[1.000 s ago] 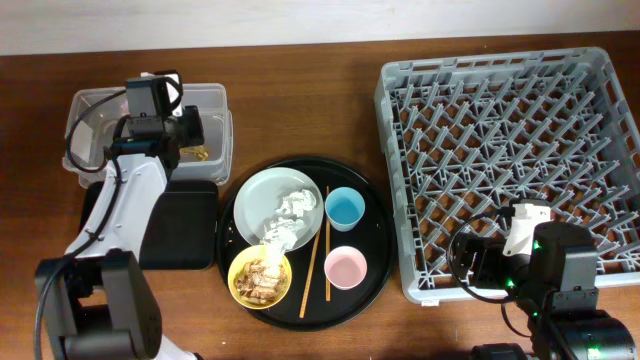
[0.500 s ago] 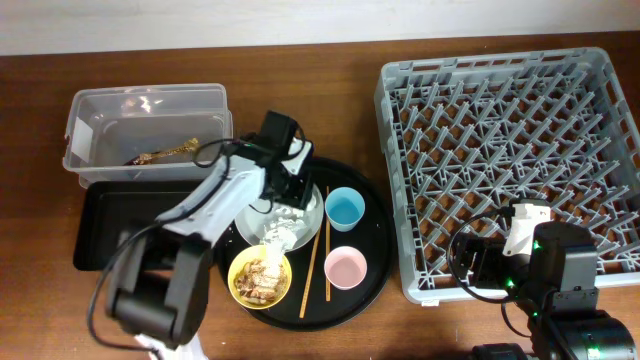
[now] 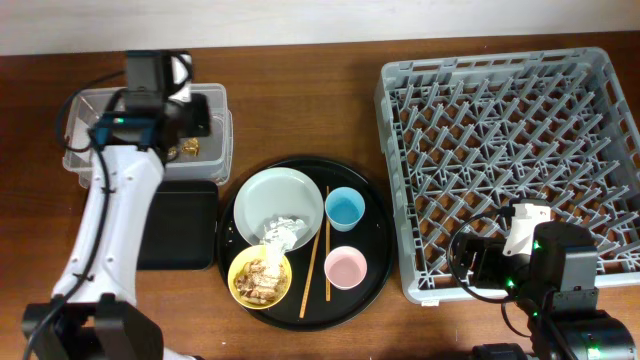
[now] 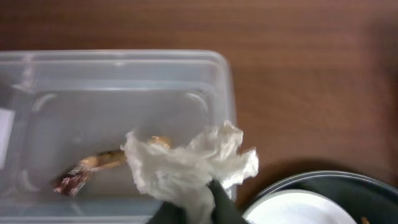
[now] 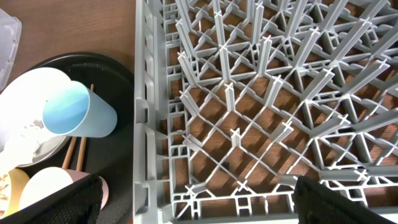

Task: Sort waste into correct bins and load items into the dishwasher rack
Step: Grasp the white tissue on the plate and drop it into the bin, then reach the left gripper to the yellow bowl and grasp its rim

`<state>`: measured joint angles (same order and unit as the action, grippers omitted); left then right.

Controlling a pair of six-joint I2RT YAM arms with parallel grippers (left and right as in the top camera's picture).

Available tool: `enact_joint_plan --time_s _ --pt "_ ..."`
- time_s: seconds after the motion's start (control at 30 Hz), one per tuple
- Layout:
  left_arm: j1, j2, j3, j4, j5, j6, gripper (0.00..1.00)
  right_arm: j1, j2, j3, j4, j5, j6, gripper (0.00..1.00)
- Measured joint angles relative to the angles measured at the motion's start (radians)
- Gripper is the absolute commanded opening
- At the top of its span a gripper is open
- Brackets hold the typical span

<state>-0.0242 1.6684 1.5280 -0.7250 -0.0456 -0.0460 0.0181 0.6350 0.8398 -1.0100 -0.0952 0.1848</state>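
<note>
Overhead: the left arm stretches across the clear tub (image 3: 90,108), with the left end effector (image 3: 190,122) above its right end. A second napkin (image 3: 284,232) lies on the grey plate (image 3: 262,192).

Left wrist: the left end effector (image 4: 189,208) is clamped on a crumpled white napkin (image 4: 186,163) over the tub, above the skewer scrap (image 4: 93,167). Assessment: the napkin is light, soft and may cling, so a pinch on the bunched middle suits.

Right wrist: the right end effector (image 5: 205,202) is apart and empty over the dishwasher rack (image 5: 261,99).

**Plastic, paper, wood**

Glossy see-through plastic for the clear rectangular tub (image 4: 124,81). Wrinkled matt paper for the crumpled white napkin (image 4: 186,165). Matt moulded plastic for the large square grey rack (image 5: 144,112). Smooth, faintly shiny wood for the brown table (image 4: 311,74).
</note>
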Motion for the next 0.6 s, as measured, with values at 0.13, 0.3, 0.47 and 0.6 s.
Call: enact_joint_plan --time_s 0.13,0.3,0.47,0.6 --pt "0.103 0.075 0.000 0.039 -0.019 0.000 0.73 0.000 0.000 0.000 0.000 0.000 0.000 0.99" --pt "0.072 0.050 -0.002 -0.122 0.072 0.001 0.72 0.000 0.000 0.000 0.001 0.000 0.000 0.99" --pt "-0.175 0.011 -0.071 -0.368 0.212 0.001 0.73 0.000 0.000 0.000 0.000 0.000 0.000 0.99" --pt "-0.329 0.013 -0.306 -0.212 0.230 0.001 0.72 0.000 0.001 0.001 0.000 0.000 0.000 0.99"
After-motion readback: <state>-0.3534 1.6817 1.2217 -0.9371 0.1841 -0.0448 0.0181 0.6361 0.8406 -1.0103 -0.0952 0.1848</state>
